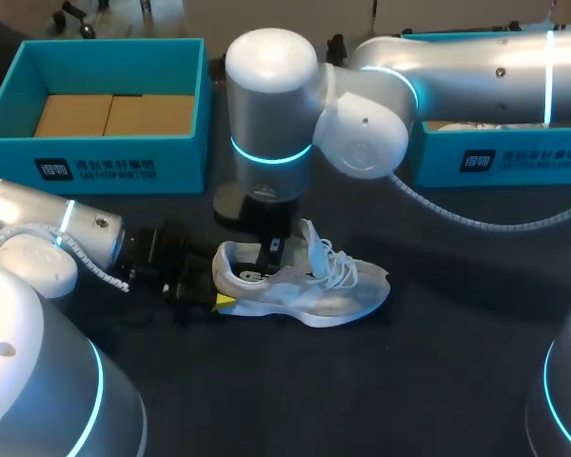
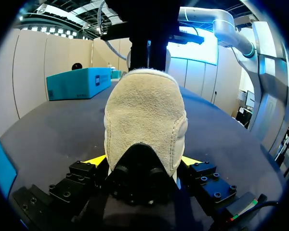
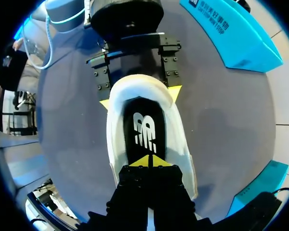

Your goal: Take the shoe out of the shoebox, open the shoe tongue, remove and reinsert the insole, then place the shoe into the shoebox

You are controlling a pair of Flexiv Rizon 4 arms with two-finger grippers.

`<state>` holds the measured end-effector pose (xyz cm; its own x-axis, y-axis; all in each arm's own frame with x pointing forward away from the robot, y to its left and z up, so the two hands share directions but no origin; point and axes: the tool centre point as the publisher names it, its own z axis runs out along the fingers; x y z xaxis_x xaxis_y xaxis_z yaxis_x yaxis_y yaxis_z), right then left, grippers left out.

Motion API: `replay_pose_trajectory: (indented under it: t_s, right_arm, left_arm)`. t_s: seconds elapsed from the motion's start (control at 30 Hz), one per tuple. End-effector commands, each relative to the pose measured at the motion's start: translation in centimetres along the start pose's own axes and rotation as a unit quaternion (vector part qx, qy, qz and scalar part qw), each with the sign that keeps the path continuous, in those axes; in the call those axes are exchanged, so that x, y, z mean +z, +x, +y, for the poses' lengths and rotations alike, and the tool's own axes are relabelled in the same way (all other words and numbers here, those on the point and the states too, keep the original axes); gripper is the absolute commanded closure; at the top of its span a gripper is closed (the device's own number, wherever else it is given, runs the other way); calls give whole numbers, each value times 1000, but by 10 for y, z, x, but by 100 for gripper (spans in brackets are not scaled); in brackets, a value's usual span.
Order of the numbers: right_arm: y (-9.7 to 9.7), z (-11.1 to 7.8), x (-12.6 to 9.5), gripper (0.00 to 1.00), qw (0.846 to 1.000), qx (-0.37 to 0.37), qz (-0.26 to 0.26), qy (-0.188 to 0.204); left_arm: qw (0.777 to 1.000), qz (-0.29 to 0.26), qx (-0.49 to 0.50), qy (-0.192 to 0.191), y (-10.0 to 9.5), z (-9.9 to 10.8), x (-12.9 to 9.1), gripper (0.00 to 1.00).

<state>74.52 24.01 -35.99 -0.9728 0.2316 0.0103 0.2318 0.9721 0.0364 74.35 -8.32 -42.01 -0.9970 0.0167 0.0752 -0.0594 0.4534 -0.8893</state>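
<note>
Shoe (image 1: 305, 286) gripped by left pincer (image 2: 143, 161), right pincer (image 3: 148, 161) inside

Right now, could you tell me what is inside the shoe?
A black insole lines the shoe, the right gripper shut above it. That gripper is in the shoe's opening.

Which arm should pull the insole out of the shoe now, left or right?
Probably right. The right tool sits at the black insole inside the shoe, tips together. The left tool is busy clamping the heel from both sides.
</note>
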Motion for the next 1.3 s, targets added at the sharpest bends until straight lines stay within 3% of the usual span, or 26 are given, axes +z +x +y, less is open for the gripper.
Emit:
replay_pose_trajectory:
  t_s: [0.03, 0.27, 0.47, 0.77, 0.97, 1.13, 1.3]
  right_arm:
    - [3, -4, 6, 100, 1000, 0, 7, -4]
    - [4, -11, 11, 100, 1000, 14, 9, -7]
    - [-4, -6, 17, 100, 1000, 10, 9, -11]
    - [-7, -1, 22, 72, 1000, 0, 17, -18]
    - [-5, 0, 25, 70, 1000, 0, 20, -18]
    - [-6, -1, 30, 60, 1000, 0, 23, -17]
    - [-7, 1, 37, 58, 1000, -2, 25, -18]
  left_arm:
    - [1000, 1, 0, -1, 0, 0, -1, 100]
    - [1000, 1, 0, -1, 0, 0, -1, 100]
    - [1000, 1, 0, -1, 0, 0, -1, 100]
    - [1000, 1, 0, -1, 0, 0, -1, 100]
    - [1000, 1, 0, -1, 0, 0, -1, 100]
    - [1000, 1, 0, -1, 0, 0, -1, 100]
    - [1000, 1, 0, -1, 0, 0, -1, 100]
